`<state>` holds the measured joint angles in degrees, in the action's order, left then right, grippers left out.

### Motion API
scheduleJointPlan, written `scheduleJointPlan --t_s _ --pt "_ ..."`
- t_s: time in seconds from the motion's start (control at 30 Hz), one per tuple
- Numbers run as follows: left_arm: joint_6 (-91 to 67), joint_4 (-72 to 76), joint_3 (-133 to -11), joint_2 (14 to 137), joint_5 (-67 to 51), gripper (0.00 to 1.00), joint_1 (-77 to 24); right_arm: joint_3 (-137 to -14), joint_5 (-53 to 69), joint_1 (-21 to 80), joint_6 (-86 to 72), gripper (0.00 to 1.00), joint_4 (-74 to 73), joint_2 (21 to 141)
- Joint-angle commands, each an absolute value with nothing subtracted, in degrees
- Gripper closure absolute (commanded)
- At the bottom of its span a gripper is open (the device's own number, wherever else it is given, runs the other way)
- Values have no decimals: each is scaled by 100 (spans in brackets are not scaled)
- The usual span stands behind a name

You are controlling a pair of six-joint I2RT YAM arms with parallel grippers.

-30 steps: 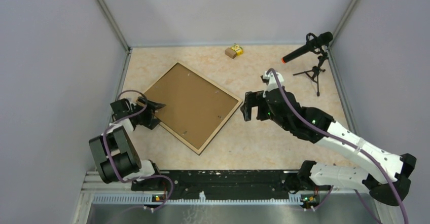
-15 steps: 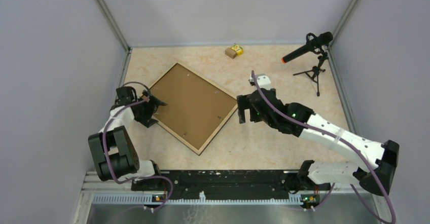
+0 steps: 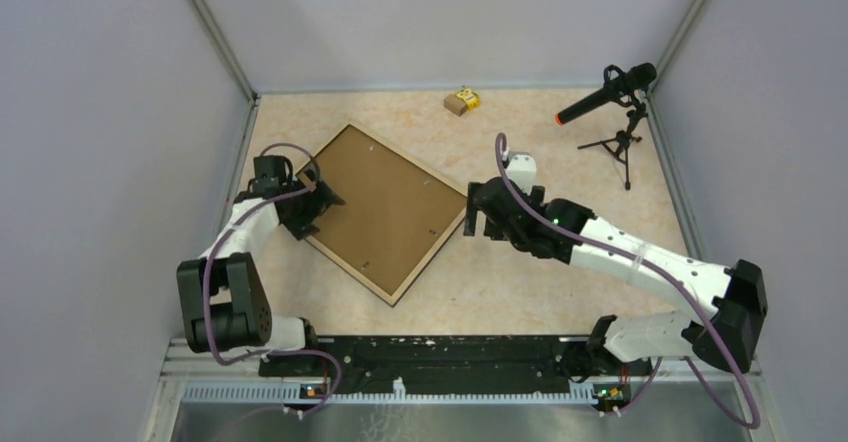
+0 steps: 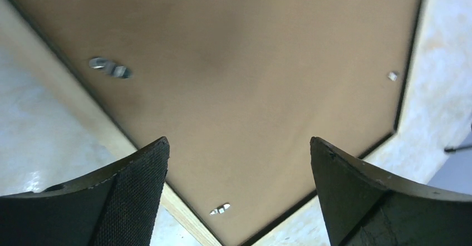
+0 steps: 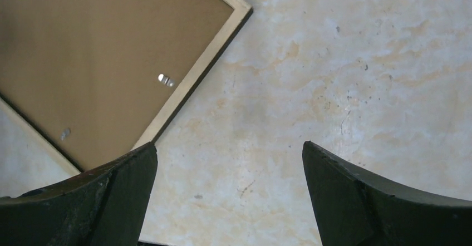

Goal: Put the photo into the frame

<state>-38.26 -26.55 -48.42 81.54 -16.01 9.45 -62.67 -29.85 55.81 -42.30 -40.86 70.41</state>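
left end effector point(image 3: 320, 208) advanced over frame point(image 3: 392, 217), left corner | jaws spread wide, empty

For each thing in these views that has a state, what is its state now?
frame, lying flat, back side up
backing board, seated in the back of the frame
left gripper, jaws open, empty, above the backing board
right gripper, jaws open, empty, above the bare table beside a frame corner
telescope, mounted on its tripod, which stands upright
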Motion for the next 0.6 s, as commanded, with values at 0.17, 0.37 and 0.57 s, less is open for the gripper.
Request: scheduleJointPlan --t_s 0.17,0.37,0.57 --pt "-2785 -2014 -5701 7401 -2609 2 62 -6113 -3112 5577 -7258 1 -3643 7875" --pt "-2394 -1977 -5808 7566 -2803 2 -492 -6278 -2644 5696 -7937 1 -3336 8881" --pt "-2531 -1748 -5607 7739 -3556 2 -651 -6855 -2158 5759 -7959 6 -3160 9973"
